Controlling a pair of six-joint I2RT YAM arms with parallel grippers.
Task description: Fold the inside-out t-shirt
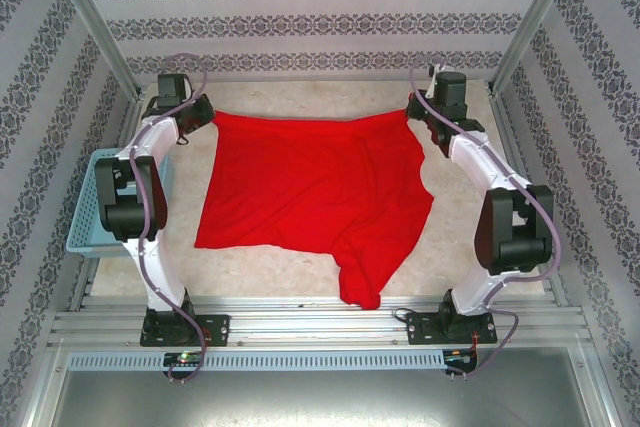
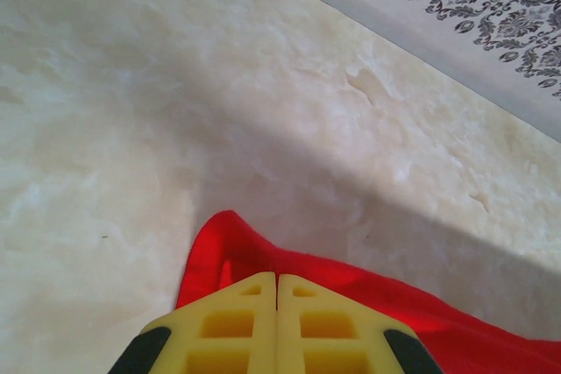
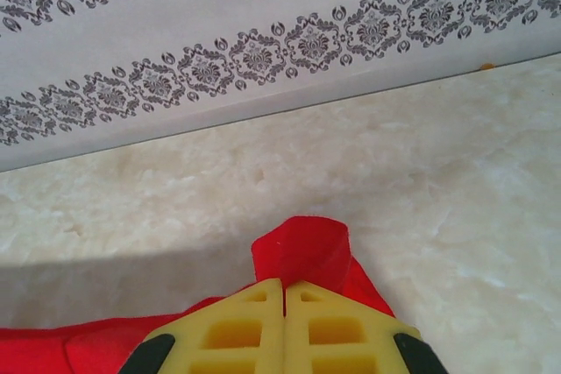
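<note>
Left arm (image 1: 128, 197), nine o'clock, and right arm (image 1: 515, 227), three o'clock: white shells, black joint housings; purple-grey cables loop along both; left gripper (image 2: 277, 279) and right gripper (image 3: 284, 285) show yellow, grid-pocketed fingers, black-cornered.

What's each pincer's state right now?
Left pincer: closed, gripping a far corner of the shirt.
Right pincer: closed, gripping the shirt's other far corner.

My lab test booth, aluminium frame rails (image 1: 320, 325), patterned wallpaper panels (image 1: 300, 7) walling in my marble-look desk (image 1: 260, 272)
</note>
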